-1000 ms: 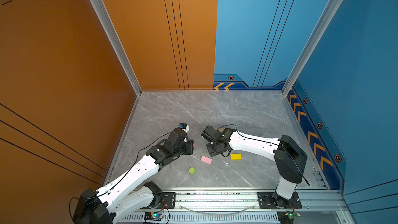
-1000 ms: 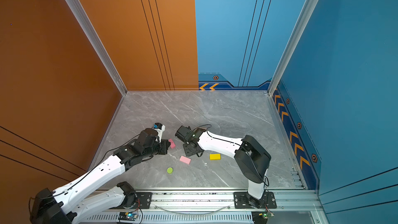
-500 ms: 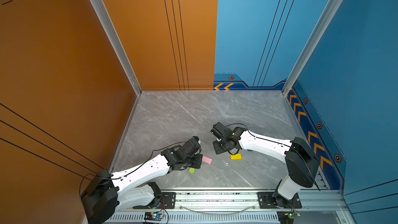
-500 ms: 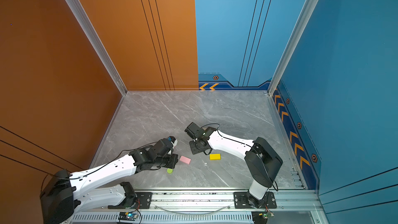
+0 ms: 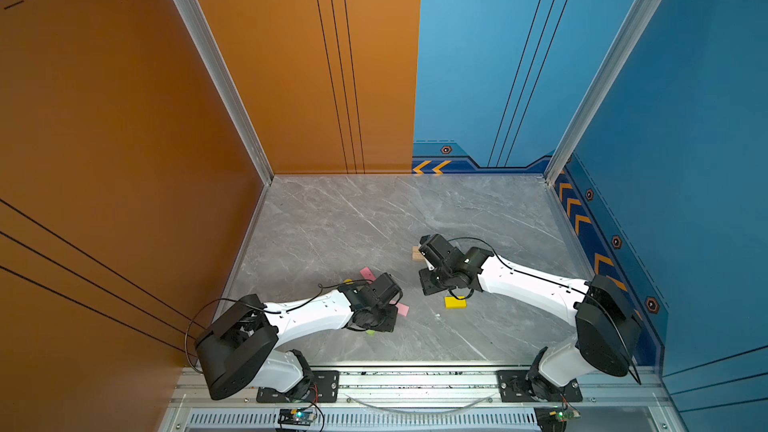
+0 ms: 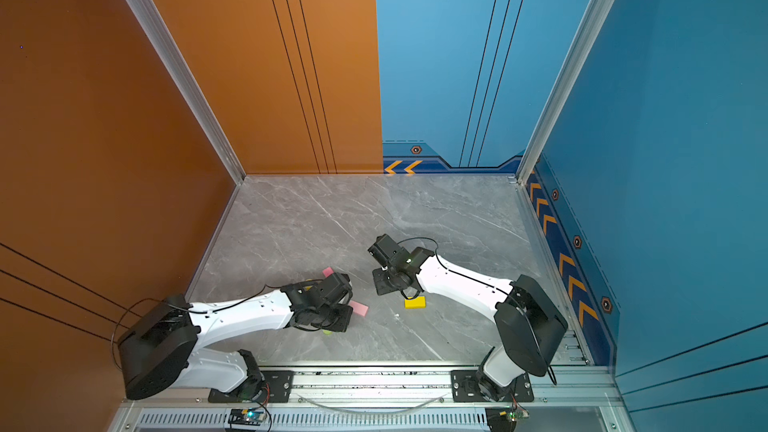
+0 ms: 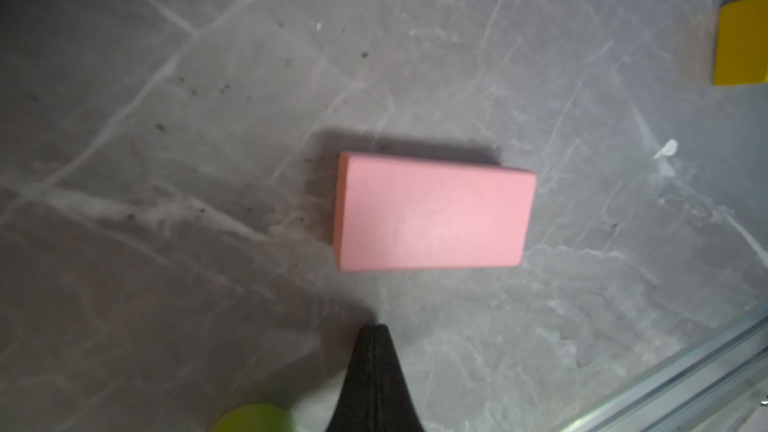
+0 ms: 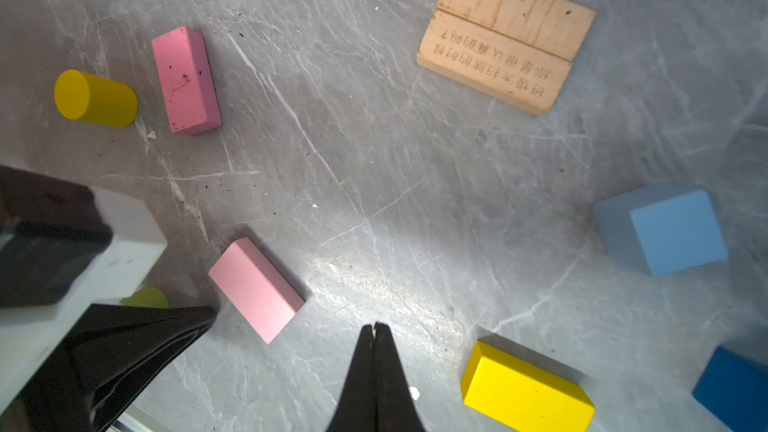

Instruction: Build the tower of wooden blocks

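Right wrist view shows you, unstacked toward the worktop's (image 8: 374, 168) front edge: two tan planks (image 8: 505, 37), two pink bars (image 8: 186, 81), two cubes (image 8: 665, 230), two cylinders (image 8: 95, 98), one yellow brick (image 8: 525, 392). Your left gripper (image 7: 376, 330) and right gripper (image 8: 376, 328) are pinched together, empty.

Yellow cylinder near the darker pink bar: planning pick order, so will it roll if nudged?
Likely not: the yellow cylinder stands on its flat end on the smooth tabletop, so a push should slide or tip it. It looks like solid painted wood, probably rigid. Its curved sides may slip unless pinched squarely.
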